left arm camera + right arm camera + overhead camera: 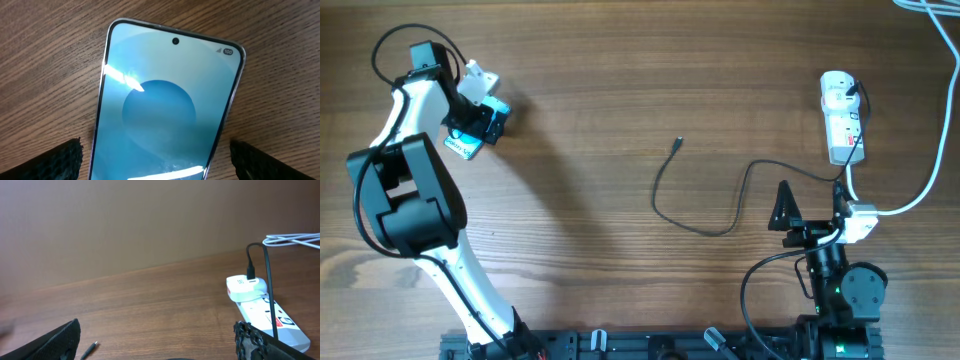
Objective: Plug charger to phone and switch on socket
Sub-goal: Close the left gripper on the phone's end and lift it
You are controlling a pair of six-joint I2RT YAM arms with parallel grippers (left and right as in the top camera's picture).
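The phone (165, 110) lies flat on the wooden table with its cyan screen lit; in the overhead view both ends of the phone (460, 147) show from under my left gripper (475, 128). That left gripper (155, 172) is open, its fingers (62, 160) standing either side of the phone's lower end with wood showing in both gaps. The charger's thin black cable (705, 225) winds across mid-table to its plug tip (678, 143), which lies loose (89, 350). The white socket (842, 120) lies at the far right (270, 317). My right gripper (812, 208) (160, 352) is open and empty, near the socket.
A white adapter (245, 287) with a black lead sits plugged into the socket's far end. A thick white cable (920, 190) loops along the right edge. The arm bases stand at the front edge of the table (620, 80).
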